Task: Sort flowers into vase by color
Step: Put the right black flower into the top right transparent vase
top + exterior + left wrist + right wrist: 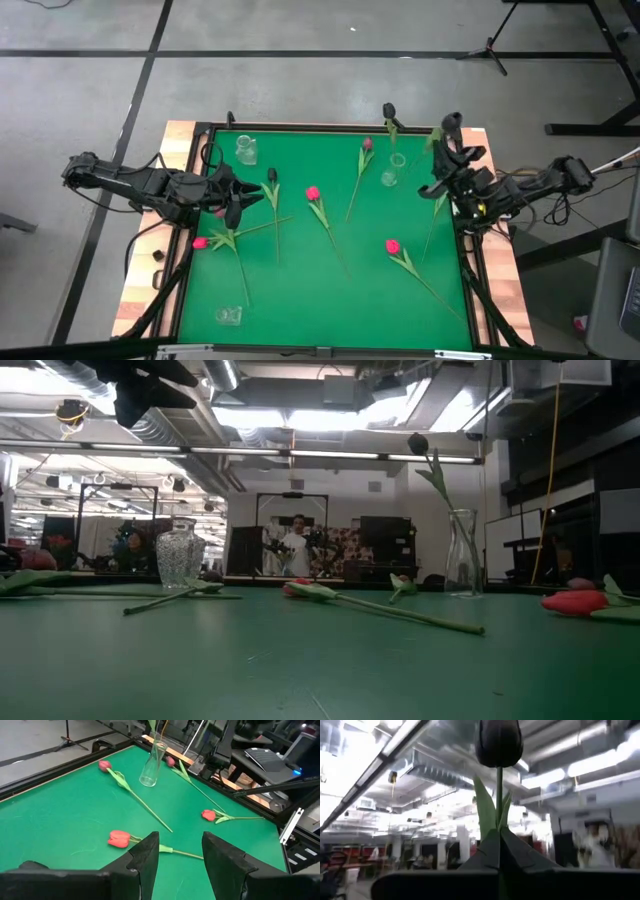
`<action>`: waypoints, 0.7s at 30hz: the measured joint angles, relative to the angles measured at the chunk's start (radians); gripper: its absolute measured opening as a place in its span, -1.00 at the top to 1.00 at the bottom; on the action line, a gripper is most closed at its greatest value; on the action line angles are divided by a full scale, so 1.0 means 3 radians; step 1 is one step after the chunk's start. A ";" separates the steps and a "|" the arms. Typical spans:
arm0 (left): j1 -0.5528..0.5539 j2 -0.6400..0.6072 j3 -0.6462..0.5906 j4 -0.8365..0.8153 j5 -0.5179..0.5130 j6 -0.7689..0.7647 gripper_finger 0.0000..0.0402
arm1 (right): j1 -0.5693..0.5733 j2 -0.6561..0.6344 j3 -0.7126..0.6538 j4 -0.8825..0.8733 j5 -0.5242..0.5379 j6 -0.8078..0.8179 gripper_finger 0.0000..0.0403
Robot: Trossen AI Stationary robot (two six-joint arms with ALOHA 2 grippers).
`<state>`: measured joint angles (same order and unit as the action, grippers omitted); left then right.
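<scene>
The right gripper (498,842), at the mat's (300,290) three o'clock edge, has its jaws pressed together on the stem of a black tulip (498,742), which stands upright above the fingers. From above, that tulip's head (452,123) shows at about two o'clock.

The left gripper (180,855) sits at nine o'clock with its jaws spread and nothing between them, above the mat beside a pink tulip (119,839).

A tall vase (393,170) at one o'clock already holds a black tulip (389,111). A squat vase (245,150) stands at eleven o'clock and a third glass (229,316) at seven.

The other flowers lie flat: a dark one (271,175) at ten o'clock, pink ones at nine (200,243), the centre (313,193) and four (392,246), and a maroon one (367,144) at twelve.
</scene>
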<state>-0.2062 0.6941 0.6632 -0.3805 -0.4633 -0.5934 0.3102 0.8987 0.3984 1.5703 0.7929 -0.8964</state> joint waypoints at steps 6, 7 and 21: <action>0.0001 0.0000 0.0000 -0.0001 -0.0079 0.0001 0.27 | -0.0408 -0.0097 -0.0123 0.0013 -0.0400 0.0017 1.00; 0.0001 0.0000 0.0000 0.0001 -0.0096 0.0002 0.27 | -0.0514 -0.0094 -0.0122 0.0012 -0.0456 0.0018 1.00; 0.0000 0.0000 0.0000 -0.0001 -0.0149 0.0003 0.27 | -0.1867 -0.0056 -0.0566 -0.0178 -0.1017 0.1534 1.00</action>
<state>-0.2061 0.6940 0.6632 -0.3808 -0.5079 -0.5926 -0.2498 0.8818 0.2285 1.5169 0.4878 -0.4362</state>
